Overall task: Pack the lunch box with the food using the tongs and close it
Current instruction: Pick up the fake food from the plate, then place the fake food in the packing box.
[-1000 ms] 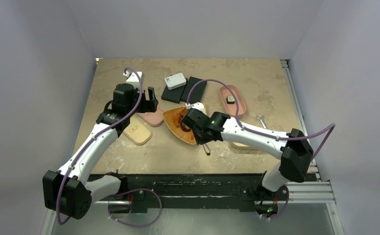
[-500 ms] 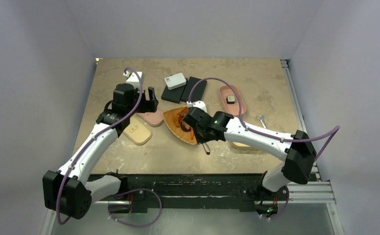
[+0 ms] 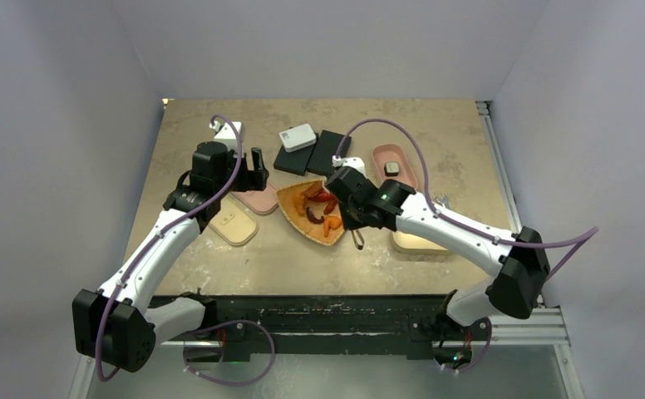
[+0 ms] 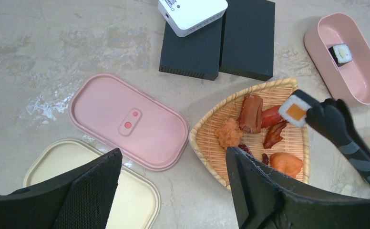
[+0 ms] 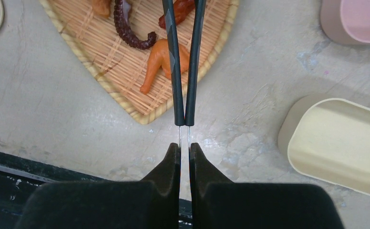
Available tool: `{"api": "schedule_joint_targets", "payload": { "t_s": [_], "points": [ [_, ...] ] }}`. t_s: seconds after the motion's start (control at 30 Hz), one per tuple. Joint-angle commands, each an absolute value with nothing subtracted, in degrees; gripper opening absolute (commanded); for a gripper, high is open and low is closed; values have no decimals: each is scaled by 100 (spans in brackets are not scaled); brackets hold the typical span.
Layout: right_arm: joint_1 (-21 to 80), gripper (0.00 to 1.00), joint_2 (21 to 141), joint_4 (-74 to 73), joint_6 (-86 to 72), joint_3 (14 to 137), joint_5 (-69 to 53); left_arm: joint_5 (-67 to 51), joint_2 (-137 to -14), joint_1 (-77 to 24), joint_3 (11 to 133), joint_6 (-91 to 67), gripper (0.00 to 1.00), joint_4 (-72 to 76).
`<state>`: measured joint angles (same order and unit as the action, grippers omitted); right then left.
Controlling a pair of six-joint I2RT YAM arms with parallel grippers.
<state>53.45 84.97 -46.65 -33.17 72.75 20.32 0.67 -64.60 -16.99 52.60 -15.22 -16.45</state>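
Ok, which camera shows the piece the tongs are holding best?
Left wrist view: the white roll piece with its orange centre shows plainly, pinched in the tongs. The right wrist view cuts the tong tips off; in the top view it cannot be made out.

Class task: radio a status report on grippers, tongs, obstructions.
Right gripper shut on tongs, sushi piece pinched by wicker tray. Left gripper open, empty. Nothing blocking pink box.

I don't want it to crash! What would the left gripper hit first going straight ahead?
Most likely the black boxes with the white box on top, ahead of the open left gripper. Depth is unclear, so it might meet bare table beside the wicker tray.
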Motion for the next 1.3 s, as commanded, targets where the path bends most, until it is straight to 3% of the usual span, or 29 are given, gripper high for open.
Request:
{"api": "schedule_joint_targets", "payload": {
  "t_s": [0.0,0.57,1.27],
  "points": [
    [5054,0,8103,-4455,-3164,7226,2268,26,-6355,-1670,5215,-1424,79,-1557],
    [2414,0,7414,-3507,-2248,6318,1692,26,-6348,-1670,5208,-1415,79,-1556],
    [2115,0,7629,-3820,-2486,6038,1416,26,-6353,-1670,5207,-1426,79,-1560]
  ]
}}
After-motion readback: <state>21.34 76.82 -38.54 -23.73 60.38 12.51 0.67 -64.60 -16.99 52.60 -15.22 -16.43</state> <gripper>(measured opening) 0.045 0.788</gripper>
